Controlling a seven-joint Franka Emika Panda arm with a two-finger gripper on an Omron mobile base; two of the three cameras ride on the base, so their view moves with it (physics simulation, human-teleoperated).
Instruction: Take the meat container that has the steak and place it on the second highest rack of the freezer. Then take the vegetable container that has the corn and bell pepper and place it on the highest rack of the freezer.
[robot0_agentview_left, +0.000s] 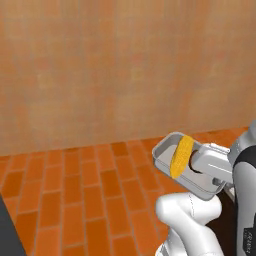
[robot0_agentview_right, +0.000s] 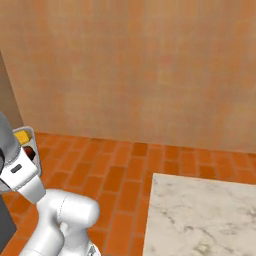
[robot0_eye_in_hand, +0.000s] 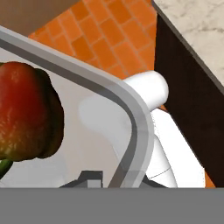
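I have the hand (robot0_agentview_left: 200, 167) clamped shut on the rim of the shallow grey see-through vegetable container (robot0_agentview_left: 165, 150), carried in the air above the orange brick-tiled floor (robot0_agentview_left: 75, 190). The yellow-orange corn cob (robot0_agentview_left: 180, 156) lies across the tray, one end over its edge. From the hand view the round red-brown bell pepper (robot0_eye_in_hand: 26, 116) sits inside, near the tray's curved corner (stem side down-left). A white marble counter (robot0_agentview_right: 200, 215) lies to the right.

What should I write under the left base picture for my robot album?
The gripper holds a grey container with the corn above the orange brick floor.
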